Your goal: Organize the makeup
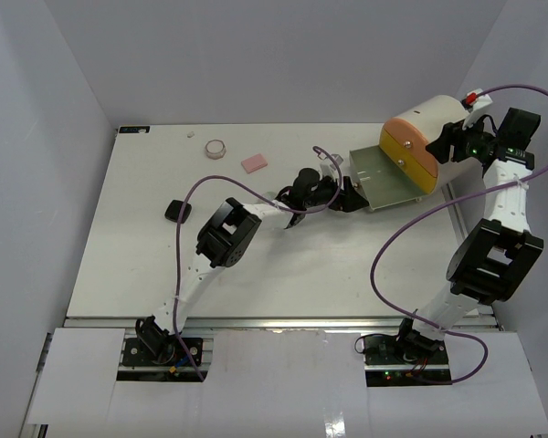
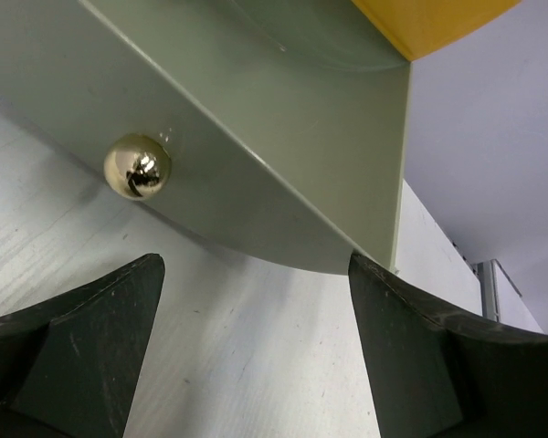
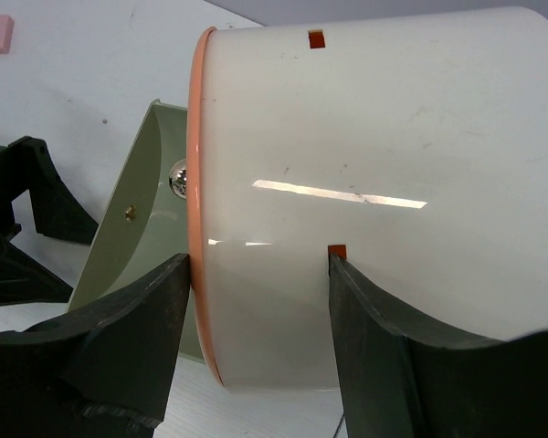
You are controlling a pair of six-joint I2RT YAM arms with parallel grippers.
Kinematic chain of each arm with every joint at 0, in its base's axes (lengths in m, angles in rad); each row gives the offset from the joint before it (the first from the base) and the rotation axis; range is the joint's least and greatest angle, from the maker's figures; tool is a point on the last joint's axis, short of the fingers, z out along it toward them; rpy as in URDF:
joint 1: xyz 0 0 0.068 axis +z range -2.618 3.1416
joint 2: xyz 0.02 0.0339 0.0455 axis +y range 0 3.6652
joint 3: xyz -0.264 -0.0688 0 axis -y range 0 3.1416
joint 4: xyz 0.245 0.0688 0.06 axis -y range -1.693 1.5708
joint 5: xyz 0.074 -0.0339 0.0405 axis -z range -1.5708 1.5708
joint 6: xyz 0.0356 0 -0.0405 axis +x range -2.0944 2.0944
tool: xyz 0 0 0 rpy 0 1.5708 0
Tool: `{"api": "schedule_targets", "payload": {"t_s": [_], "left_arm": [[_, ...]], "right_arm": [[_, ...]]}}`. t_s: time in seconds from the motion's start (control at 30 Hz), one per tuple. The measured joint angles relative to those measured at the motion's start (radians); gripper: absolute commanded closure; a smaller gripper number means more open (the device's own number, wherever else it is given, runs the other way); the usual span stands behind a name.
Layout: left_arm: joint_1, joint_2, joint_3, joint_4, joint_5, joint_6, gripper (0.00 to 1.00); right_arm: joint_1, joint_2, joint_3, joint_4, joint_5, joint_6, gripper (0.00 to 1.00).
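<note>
By round gold knob [image 2: 138, 166] on green drawer [image 2: 283, 137], L pincer [image 2: 256, 269] gaping, empty; R pincer [image 3: 258, 265] clamped on glossy cream drum [image 3: 374, 137].

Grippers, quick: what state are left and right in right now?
Left gripper: open, empty, facing the green drawer.
Right gripper: partly closed, gripping the cream case.

Drum-shaped case [image 1: 425, 137] at table [image 1: 283, 274] far right corner; drawer [image 1: 384, 178] out of it leftward. Left gripper [image 2: 256, 265] just before drawer front; right gripper [image 3: 258, 269] against case's right side. Disc [image 1: 216, 148] far, left of centre; rectangular pad [image 1: 254, 163] just right of it; round compact [image 1: 177, 210] nearer, further left.
</note>
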Motion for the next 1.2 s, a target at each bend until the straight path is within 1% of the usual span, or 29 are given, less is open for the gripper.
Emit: {"api": "schedule_targets", "payload": {"t_s": [0.3,0.5,1.03,1.13,1.2], "left_arm": [[-0.025,-0.036,-0.125,0.128,-0.05,0.009,0.07],[-0.046,-0.039,-0.137,0.176,-0.058,0.008,0.07],[-0.06,-0.042,-0.136,0.159,-0.074,0.039,0.07],[-0.067,-0.075,-0.188,0.178,-0.08,0.05,0.07],[-0.076,-0.134,-0.262,0.189,-0.089,0.053,0.07]], "right_arm": [[0.004,-0.006,-0.021,0.057,0.033,0.095,0.49],[0.006,-0.011,-0.035,0.077,0.045,0.179,0.5],[0.008,-0.025,-0.071,0.127,0.044,0.222,0.52],[0.009,-0.031,-0.08,0.133,0.044,0.227,0.52],[0.009,-0.033,-0.082,0.133,0.044,0.23,0.52]]}}
